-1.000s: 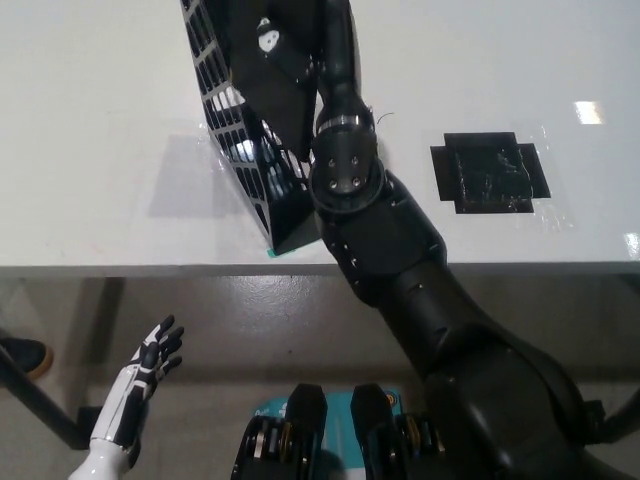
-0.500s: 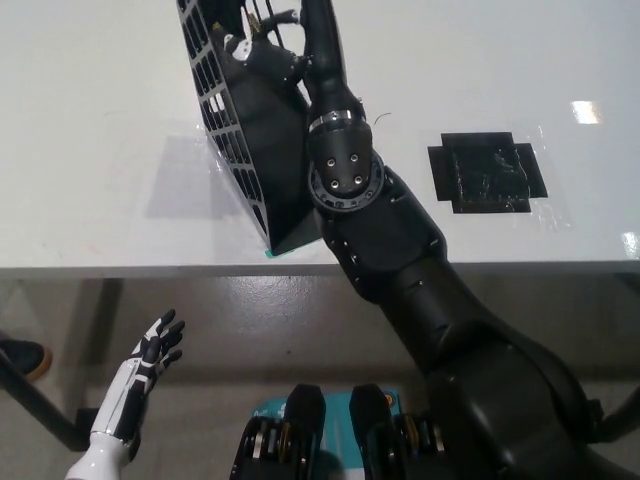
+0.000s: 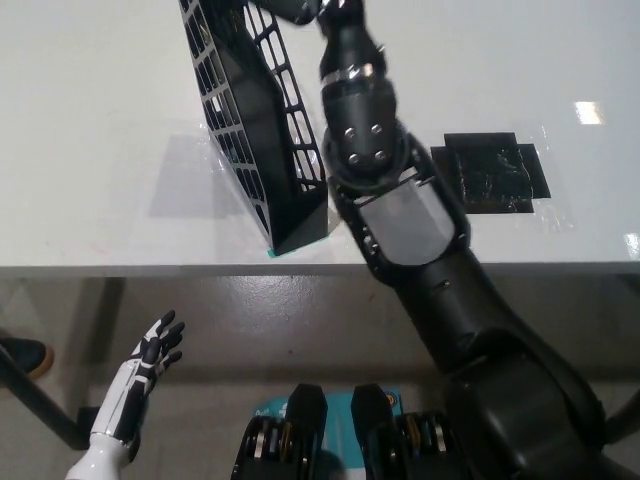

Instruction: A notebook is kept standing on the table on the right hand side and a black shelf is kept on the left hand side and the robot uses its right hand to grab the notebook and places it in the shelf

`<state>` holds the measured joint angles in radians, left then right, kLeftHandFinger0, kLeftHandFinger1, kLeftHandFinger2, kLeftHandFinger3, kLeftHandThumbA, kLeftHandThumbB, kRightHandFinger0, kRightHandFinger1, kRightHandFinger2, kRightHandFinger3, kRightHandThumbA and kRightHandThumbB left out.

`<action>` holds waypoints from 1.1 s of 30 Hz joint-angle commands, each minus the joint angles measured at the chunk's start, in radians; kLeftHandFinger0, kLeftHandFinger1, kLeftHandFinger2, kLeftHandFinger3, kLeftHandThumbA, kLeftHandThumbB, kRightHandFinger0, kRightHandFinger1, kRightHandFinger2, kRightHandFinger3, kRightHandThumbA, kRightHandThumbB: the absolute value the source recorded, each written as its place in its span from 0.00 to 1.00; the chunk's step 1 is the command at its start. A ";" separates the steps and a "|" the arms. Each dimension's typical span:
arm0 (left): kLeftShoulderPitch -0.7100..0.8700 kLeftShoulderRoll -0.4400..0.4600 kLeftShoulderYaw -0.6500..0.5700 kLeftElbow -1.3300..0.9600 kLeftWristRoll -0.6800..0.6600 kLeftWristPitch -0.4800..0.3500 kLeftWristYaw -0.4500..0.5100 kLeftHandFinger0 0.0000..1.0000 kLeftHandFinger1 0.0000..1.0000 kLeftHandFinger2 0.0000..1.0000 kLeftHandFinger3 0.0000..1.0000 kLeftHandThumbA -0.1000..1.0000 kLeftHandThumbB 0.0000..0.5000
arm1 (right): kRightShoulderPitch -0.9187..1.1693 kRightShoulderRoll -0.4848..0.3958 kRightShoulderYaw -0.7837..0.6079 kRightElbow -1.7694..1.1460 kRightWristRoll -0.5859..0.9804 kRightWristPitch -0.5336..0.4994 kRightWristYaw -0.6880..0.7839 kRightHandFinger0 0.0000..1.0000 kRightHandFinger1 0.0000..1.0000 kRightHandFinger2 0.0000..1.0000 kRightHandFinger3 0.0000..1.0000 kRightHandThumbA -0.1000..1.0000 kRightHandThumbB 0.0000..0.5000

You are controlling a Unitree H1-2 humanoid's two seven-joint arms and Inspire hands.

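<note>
At eleven o'clock on the white table (image 3: 90, 120), the black shelf (image 3: 255, 130) stands tilted. My right hand (image 3: 300, 8) reaches over its top, cut off at the edge; its fingers I cannot tell. At seven o'clock my left hand (image 3: 150, 355) rests below the table, fingers spread, holding nothing.

Right robot hand: cut off by top edge, past the wrist, so grip state can't be told. Black shelf (image 3: 255, 130): top end runs out of frame. Notebook: not visible. Bench (image 3: 90, 120): left, right, far sides cropped.
</note>
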<state>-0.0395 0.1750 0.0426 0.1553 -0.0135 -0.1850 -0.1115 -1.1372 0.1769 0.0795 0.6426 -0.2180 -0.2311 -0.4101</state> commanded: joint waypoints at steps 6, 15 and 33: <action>-0.007 0.013 -0.001 -0.005 0.009 -0.034 0.001 1.00 1.00 1.00 1.00 1.00 0.20 | -0.001 -0.139 -0.005 -0.842 -0.056 0.281 0.188 1.00 1.00 1.00 1.00 1.00 0.97; -0.003 0.014 0.000 0.002 0.007 -0.035 -0.001 1.00 1.00 1.00 1.00 1.00 0.17 | 0.247 -0.207 0.031 -1.255 -0.007 0.314 0.270 1.00 1.00 1.00 1.00 1.00 1.00; 0.017 0.006 -0.005 0.004 0.016 -0.048 0.005 1.00 1.00 1.00 1.00 1.00 0.20 | 1.074 -0.256 0.076 -1.313 -0.008 0.060 0.227 1.00 1.00 1.00 1.00 1.00 0.87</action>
<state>-0.0265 0.1744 0.0415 0.1799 -0.0112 -0.1871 -0.1110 -0.1933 -0.0391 0.1268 -0.5745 -0.2183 -0.0711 -0.2631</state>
